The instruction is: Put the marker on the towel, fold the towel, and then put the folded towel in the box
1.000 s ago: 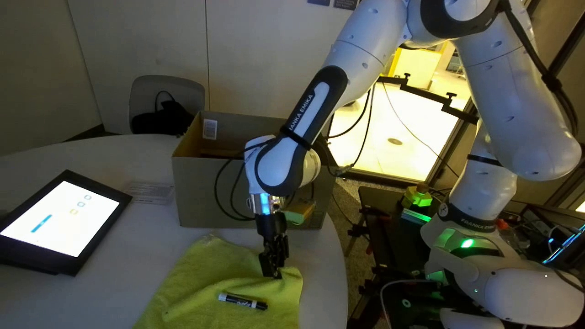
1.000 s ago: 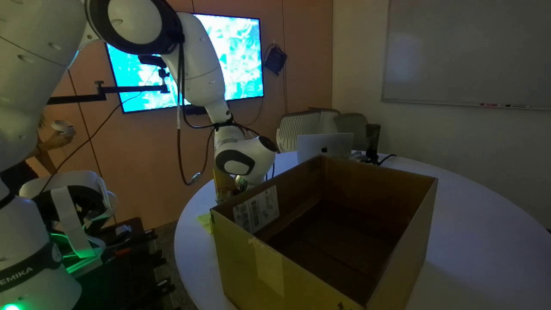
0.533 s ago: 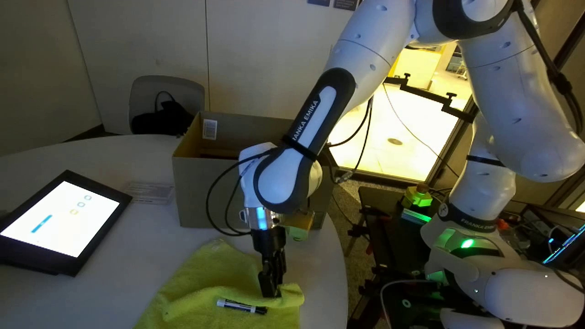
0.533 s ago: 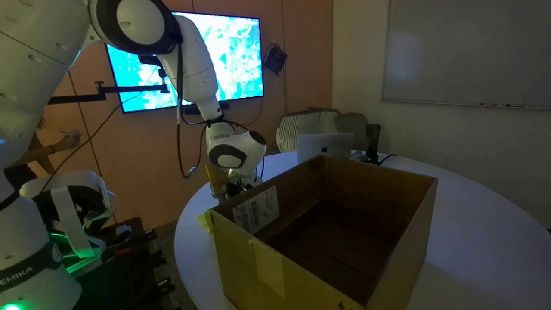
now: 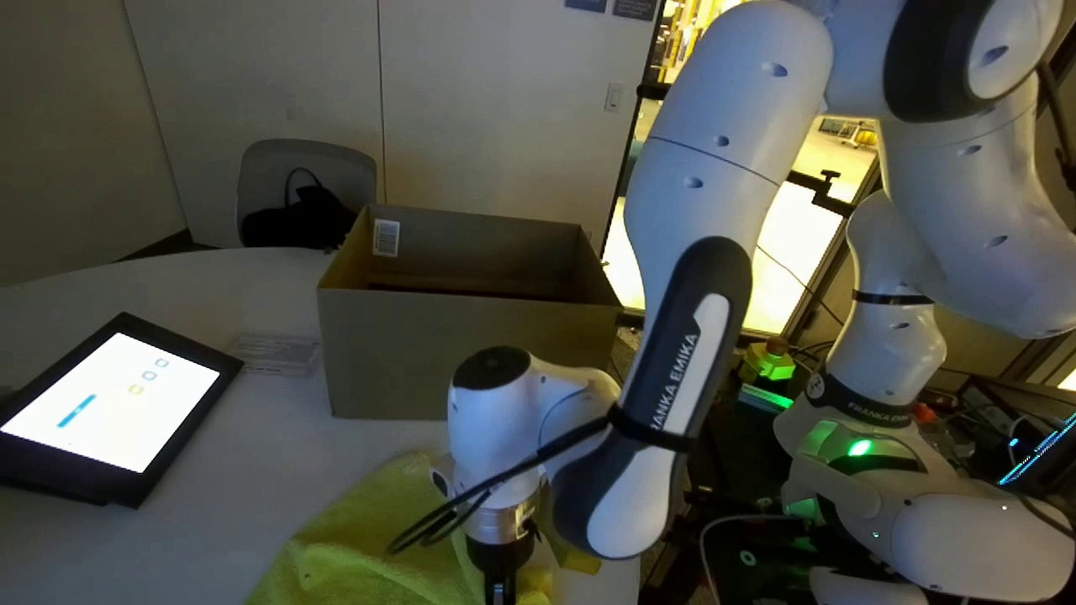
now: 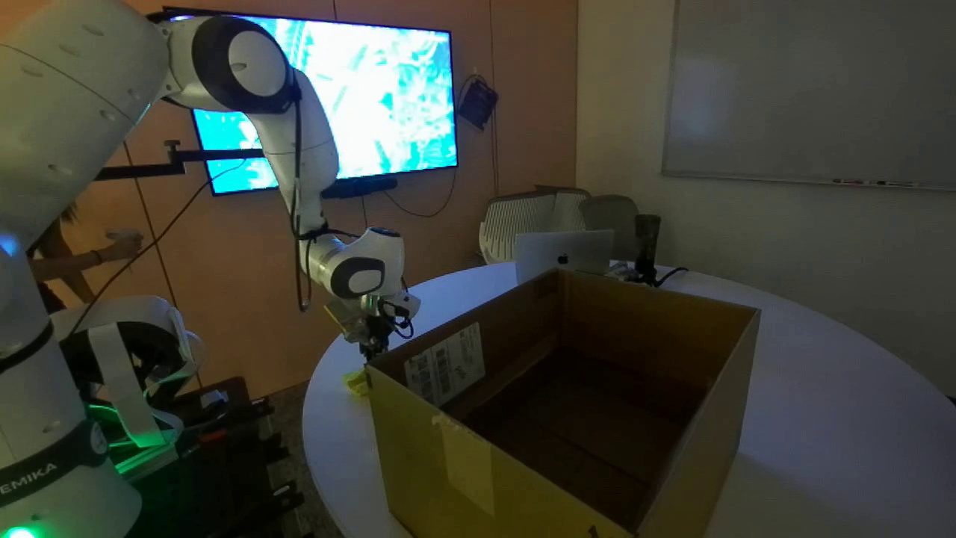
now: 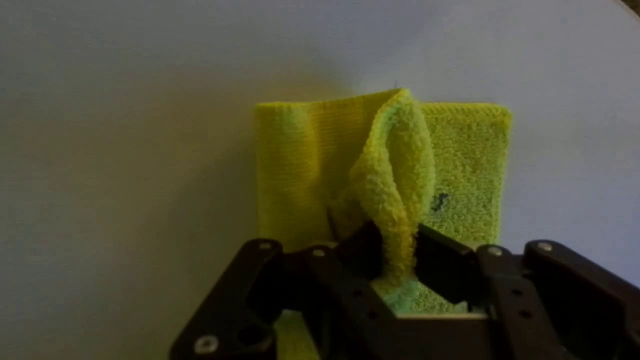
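Arm bent, gripper pointing down, seemingly clamped

One towel, one box

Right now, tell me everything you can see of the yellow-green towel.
The towel is fuzzy, soft-looking cloth, finely ribbed in places, with a small dark mark on its fuzzy side. It lies rumpled on the white table, outside the cardboard box, one fold raised and pinched in the tool. In an exterior view the arm covers part of it and the picture's edge cuts it off.
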Robot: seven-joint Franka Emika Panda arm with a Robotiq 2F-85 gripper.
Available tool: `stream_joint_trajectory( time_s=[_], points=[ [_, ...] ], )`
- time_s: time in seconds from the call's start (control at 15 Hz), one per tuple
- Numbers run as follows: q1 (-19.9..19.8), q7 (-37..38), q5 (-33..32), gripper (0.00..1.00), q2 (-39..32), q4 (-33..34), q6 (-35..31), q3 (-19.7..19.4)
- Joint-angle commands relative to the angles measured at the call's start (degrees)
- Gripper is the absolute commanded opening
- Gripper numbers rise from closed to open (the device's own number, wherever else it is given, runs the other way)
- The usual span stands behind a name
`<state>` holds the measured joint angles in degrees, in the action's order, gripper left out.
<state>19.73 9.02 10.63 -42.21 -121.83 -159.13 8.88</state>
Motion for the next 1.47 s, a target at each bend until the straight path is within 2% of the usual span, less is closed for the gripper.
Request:
stream_joint_trajectory(
  time_s=[0.0, 0.2, 0.27, 0.33, 0.4, 0.67, 0.93, 1.07, 1.2, 1.4],
  points=[
    [10.5, 9.7, -7.3, 0.05, -2.0, 1.4, -2.7, -8.4],
    [16.5, 16.3, -11.2, 0.05, -2.8, 2.3, -2.6, -13.5],
    [16.9, 17.1, -11.0, 0.14, -2.5, 2.5, -1.5, -13.7],
    [16.6, 17.6, -10.3, 0.32, -2.0, 2.4, -1.1, -13.3],
    [15.8, 17.6, -9.3, 0.37, -1.2, 2.3, -0.5, -12.3],
    [11.6, 16.4, -6.5, 0.7, 3.7, 1.4, 0.9, -8.0],
    [5.9, 15.0, -2.7, 0.99, 9.1, 0.9, 2.4, -1.8],
    [3.0, 14.2, -0.3, 1.0, 11.5, 0.9, 2.7, 0.9],
    [0.9, 14.1, 1.8, 1.0, 13.0, 1.2, 2.2, 2.1],
    [-1.3, 15.1, 3.6, 1.0, 12.3, 2.7, 0.8, 1.1]
  ],
)
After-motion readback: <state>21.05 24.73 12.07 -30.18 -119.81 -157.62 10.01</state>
